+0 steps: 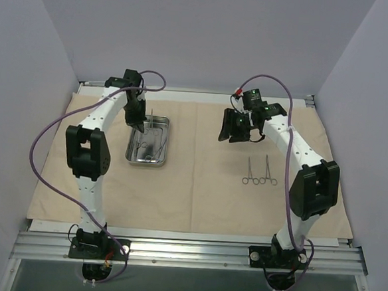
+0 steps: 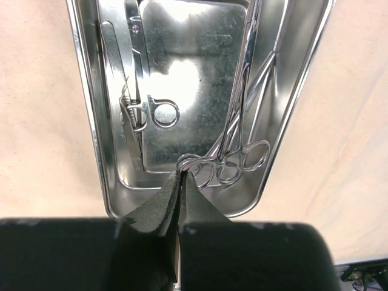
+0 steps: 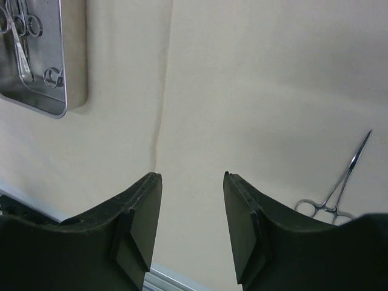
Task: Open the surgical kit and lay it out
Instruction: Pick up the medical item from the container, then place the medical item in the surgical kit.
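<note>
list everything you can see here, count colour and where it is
cloth: 1, beige, spread flat across the work area
tray: 1, shiny steel, on the left half of the cloth
forceps in tray: at least 2, silver, along one long side
other tools in tray: count unclear, silver, along the opposite side
forceps on cloth: 2, silver, side by side on the right half, tips pointing to the far side
rail: 1, grey metal, along the near edge
arms: 2, white with black joints, left and right
left claw: 1, black, shut, tips holding a forceps by its ring above the tray
right claw: 1, black, open, empty, above bare cloth
</note>
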Controlling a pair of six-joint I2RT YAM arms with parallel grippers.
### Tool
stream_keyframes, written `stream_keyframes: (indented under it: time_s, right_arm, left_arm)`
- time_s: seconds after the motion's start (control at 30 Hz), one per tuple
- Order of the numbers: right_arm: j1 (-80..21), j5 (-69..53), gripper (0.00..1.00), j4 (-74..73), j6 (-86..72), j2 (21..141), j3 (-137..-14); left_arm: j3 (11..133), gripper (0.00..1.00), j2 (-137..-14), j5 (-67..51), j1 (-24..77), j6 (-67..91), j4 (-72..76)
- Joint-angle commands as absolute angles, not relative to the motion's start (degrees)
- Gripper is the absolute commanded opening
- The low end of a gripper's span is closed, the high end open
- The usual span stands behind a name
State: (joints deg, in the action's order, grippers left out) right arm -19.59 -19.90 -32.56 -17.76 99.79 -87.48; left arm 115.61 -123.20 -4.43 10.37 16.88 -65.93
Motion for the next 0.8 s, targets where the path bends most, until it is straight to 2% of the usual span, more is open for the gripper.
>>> stream_keyframes:
  time_s: [0.0, 0.1, 0.2, 0.33, 0.47, 0.57, 0.63, 0.77]
  right_arm:
    - [-20.1, -23.6, 0.46, -33.6, -17.1, 101.2, -91.0]
    - [-20.1, -29.5, 0.46, -31.9, -17.3, 101.9, -92.5]
    - [-20.2, -39.3, 0.53, -26.2, -18.7, 102.3, -94.0]
    - [-20.7, -46.5, 0.55, -19.4, -23.9, 102.0, -94.6]
    - [-22.8, -39.4, 0.55, -24.6, -27.2, 103.7, -101.1]
    - [-25.8, -32.4, 0.54, -30.3, -30.3, 105.9, -106.7]
    - [-28.2, -27.5, 0.55, -31.5, -33.9, 106.2, -108.5]
    - [-32.5, -21.7, 0.55, -35.7, -35.9, 108.7, -114.6]
  left_arm:
    - [113.4, 0.02, -117.7, -7.4, 9.9, 15.5, -66.0]
    - [110.4, 0.02, -113.0, -14.8, 9.9, 14.3, -61.7]
    - [105.6, 0.02, -108.1, -23.9, 10.0, 14.8, -56.7]
    - [99.5, 0.02, -100.5, -27.2, 11.3, 19.3, -52.1]
    - [98.4, 0.02, -96.1, -21.1, 15.2, 23.9, -52.7]
    - [98.1, 0.02, -92.9, -12.1, 19.7, 29.4, -52.8]
    - [98.6, 0.02, -92.1, -5.3, 22.0, 32.6, -54.2]
    - [100.4, 0.02, -93.2, -0.5, 26.5, 35.1, -57.3]
